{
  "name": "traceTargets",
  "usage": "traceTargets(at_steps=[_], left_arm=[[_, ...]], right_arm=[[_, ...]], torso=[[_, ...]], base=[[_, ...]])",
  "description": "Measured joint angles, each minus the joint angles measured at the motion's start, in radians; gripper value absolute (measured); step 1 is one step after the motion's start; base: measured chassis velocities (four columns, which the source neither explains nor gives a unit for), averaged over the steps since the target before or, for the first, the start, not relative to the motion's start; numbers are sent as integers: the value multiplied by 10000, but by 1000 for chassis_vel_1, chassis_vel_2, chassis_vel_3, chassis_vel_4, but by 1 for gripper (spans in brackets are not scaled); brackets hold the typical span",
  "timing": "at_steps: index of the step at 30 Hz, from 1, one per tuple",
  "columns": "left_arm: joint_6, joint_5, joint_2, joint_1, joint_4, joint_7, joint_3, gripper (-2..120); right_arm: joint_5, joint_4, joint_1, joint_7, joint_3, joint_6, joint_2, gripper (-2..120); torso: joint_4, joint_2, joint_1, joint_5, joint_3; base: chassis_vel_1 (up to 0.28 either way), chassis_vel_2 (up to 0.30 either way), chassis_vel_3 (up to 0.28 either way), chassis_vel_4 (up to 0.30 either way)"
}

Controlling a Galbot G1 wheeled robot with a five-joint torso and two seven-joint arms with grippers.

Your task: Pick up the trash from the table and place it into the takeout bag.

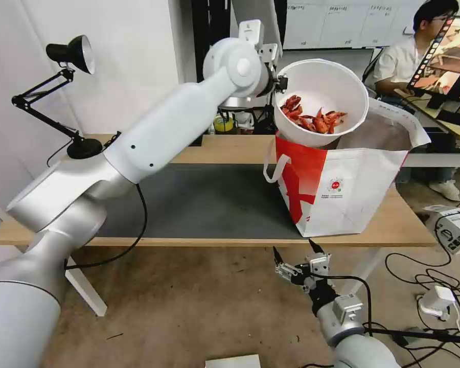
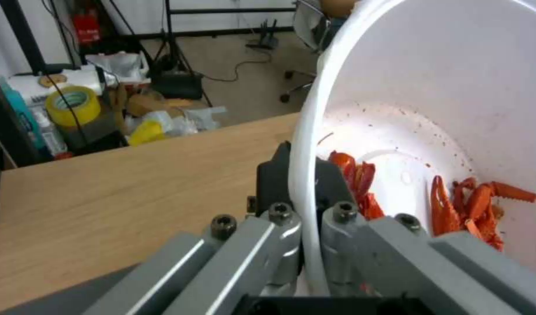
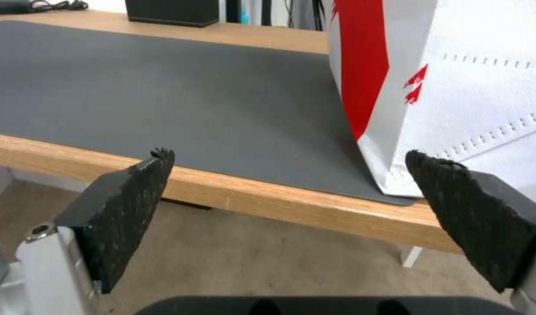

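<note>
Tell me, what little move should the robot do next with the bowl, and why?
Probably lower the bowl a little into the bag. The left gripper is clamped on its rim and holds it tilted right over the bag's open top, with red shells sitting near the low side. The right gripper waits open in front of the table edge.

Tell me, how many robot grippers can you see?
2. The left gripper pinches the white bowl's rim, up over the takeout bag. The right gripper hangs open in front of the table's front edge.
</note>
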Motion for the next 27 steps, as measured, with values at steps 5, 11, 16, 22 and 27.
traceTargets(at_steps=[5, 11, 16, 22, 27], left_arm=[[-237, 223, -118, 101, 10, 14, 224, 0], [-375, 580, -150, 243, -86, 26, 540, 0], [-412, 809, -201, 352, -122, 30, 603, 0], [-494, 1000, -257, 348, -44, 40, 616, 0], [-723, 1484, -236, 378, -79, 199, 758, 0]], right_arm=[[0, 0, 0, 0, 0, 0, 0, 100], [0, 0, 0, 0, 0, 0, 0, 100], [0, 0, 0, 0, 0, 0, 0, 100], [0, 0, 0, 0, 0, 0, 0, 100], [0, 0, 0, 0, 0, 0, 0, 100]], torso=[[0, 2, 0, 0, 0], [0, 2, 0, -1, 0], [0, 2, 0, -1, 0], [0, 2, -1, -1, 0], [0, 2, -2, -1, 0]], base=[[0, 0, 0, 0], [0, 0, 0, 0], [0, 0, 0, 0], [0, 0, 0, 0], [0, 0, 0, 0]])
